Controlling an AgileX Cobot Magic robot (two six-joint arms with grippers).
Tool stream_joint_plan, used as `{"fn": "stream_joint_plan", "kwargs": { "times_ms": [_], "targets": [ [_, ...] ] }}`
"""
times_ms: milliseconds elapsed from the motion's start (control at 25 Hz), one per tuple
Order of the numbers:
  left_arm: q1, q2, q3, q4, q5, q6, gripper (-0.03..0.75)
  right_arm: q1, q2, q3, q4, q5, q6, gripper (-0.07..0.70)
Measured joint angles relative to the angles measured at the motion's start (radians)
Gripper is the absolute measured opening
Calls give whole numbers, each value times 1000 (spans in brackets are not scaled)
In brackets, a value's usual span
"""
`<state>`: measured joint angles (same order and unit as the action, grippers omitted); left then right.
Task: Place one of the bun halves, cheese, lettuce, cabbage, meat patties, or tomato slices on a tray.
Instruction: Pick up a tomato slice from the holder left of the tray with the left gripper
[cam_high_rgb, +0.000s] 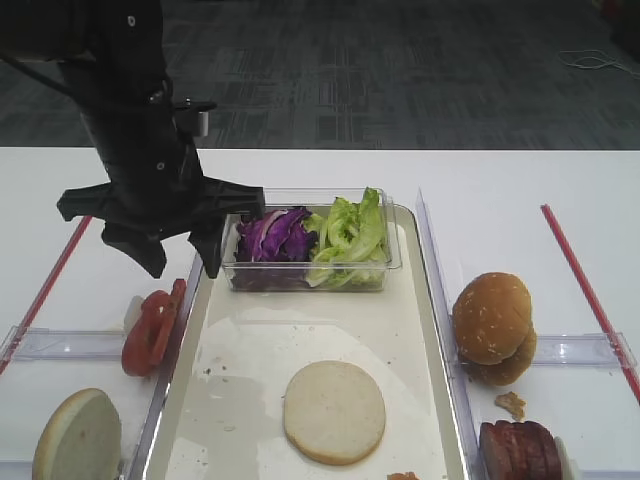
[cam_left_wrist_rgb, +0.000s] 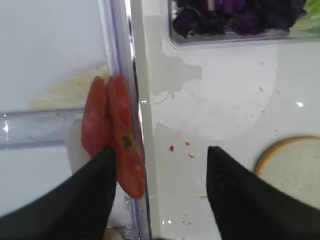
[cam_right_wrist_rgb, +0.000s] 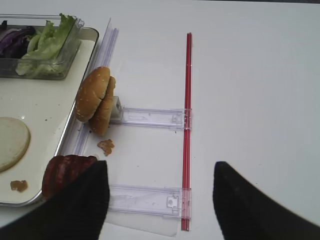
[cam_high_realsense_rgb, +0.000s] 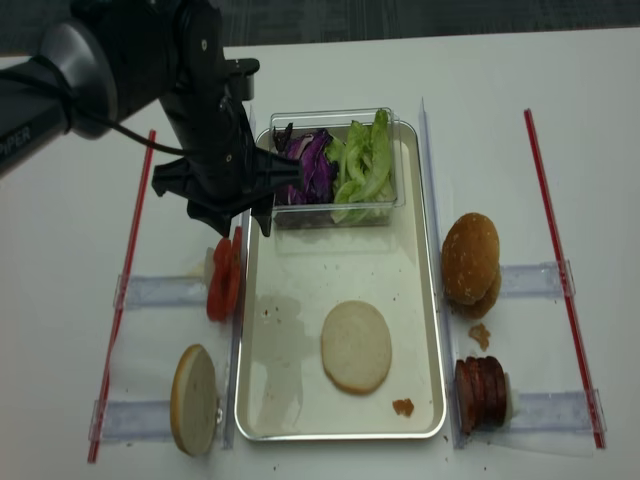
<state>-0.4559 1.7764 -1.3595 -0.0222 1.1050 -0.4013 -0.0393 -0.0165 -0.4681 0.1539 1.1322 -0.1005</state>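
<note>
My left gripper (cam_high_rgb: 183, 262) hangs open over the tray's left rim (cam_left_wrist_rgb: 142, 150). The upright tomato slices (cam_left_wrist_rgb: 112, 135) stand just outside the rim, by the left finger (cam_left_wrist_rgb: 85, 200), ungripped. One cream bun half (cam_high_rgb: 334, 411) lies flat on the tray (cam_high_rgb: 300, 330). Lettuce (cam_high_rgb: 350, 235) and cabbage (cam_high_rgb: 275, 238) fill a clear box at the tray's far end. Seeded bun halves (cam_right_wrist_rgb: 95, 100) and meat patties (cam_right_wrist_rgb: 65, 172) stand right of the tray. My right gripper (cam_right_wrist_rgb: 160, 172) is open and empty above the table there. Cheese is out of view.
Another bun half (cam_high_realsense_rgb: 195, 398) stands on edge left of the tray's near corner. Clear plastic holders (cam_right_wrist_rgb: 150, 117) and red strips (cam_right_wrist_rgb: 188, 100) lie on the white table on both sides. Crumbs (cam_high_realsense_rgb: 403, 407) dot the tray.
</note>
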Motion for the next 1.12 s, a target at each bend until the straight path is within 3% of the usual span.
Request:
{"fn": "stream_joint_plan", "kwargs": {
  "times_ms": [640, 880, 1120],
  "targets": [
    [0, 4, -2, 40, -11, -28, 358, 0, 0, 0, 0, 0, 0, 468],
    [-7, 82, -2, 40, 12, -18, 344, 0, 0, 0, 0, 0, 0, 468],
    [-18, 111, -2, 41, -2, -18, 342, 0, 0, 0, 0, 0, 0, 468]
  ]
}}
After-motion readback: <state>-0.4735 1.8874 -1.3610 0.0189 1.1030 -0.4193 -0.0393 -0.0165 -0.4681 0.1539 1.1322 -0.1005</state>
